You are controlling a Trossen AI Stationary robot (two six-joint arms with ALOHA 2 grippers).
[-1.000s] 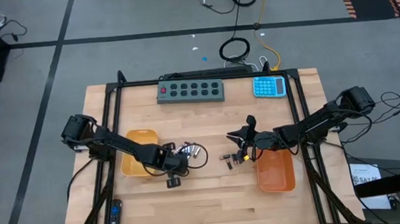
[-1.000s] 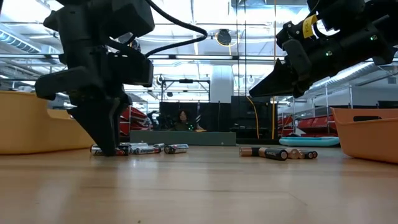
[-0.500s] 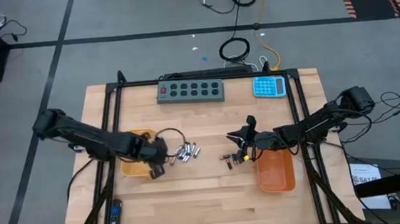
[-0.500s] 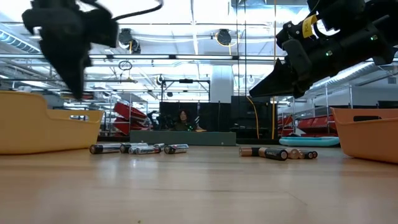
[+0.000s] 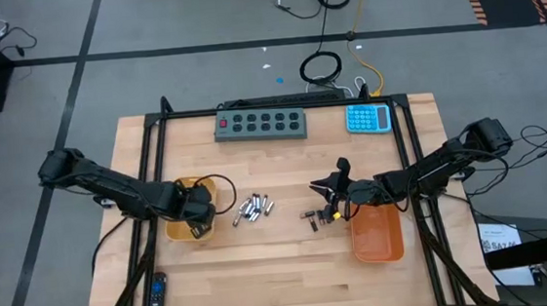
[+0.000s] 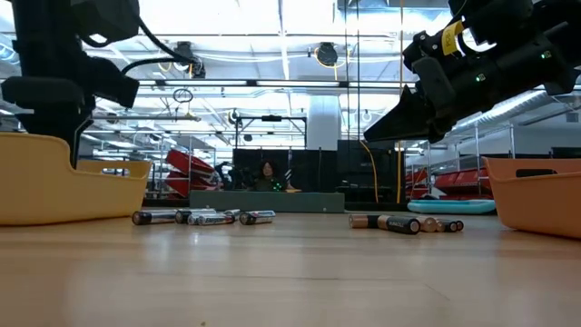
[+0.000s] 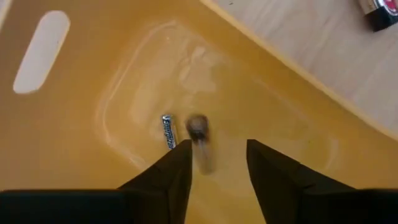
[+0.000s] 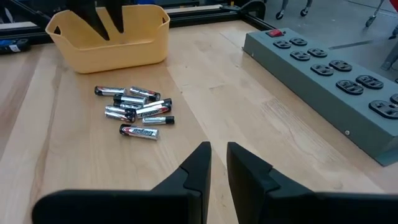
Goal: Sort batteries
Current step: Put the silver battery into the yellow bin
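The left gripper [image 7: 217, 162] hangs above the yellow-orange plastic tray [image 5: 177, 225] at the left centre of the high view. Its two dark fingers [image 7: 171, 177] stand spread apart and pinch nothing. Directly between and beyond the fingertips, a blurred silvery cell [image 7: 199, 132] shows end-on over the tray floor; whether it rests there cannot be told. Just beside it, a second silver cell with dark lettering [image 7: 168, 130] lies flat on the floor.

A loose cluster of silvery-white cylindrical batteries [image 5: 254, 209] lies on the light wooden table [image 5: 283, 270] just right of this tray, apart from the left gripper.

The right gripper [image 8: 217, 152] waits at right centre in the high view, beside the deeper orange plastic tray [image 5: 376, 235]. Its fingers [image 8: 198, 163] stand close with a narrow gap, holding nothing. A few small darker batteries [image 5: 314, 217] lie near it.

The grey power strip [image 5: 261, 124] and blue calculator [image 5: 369, 118] sit along the upper table edge.
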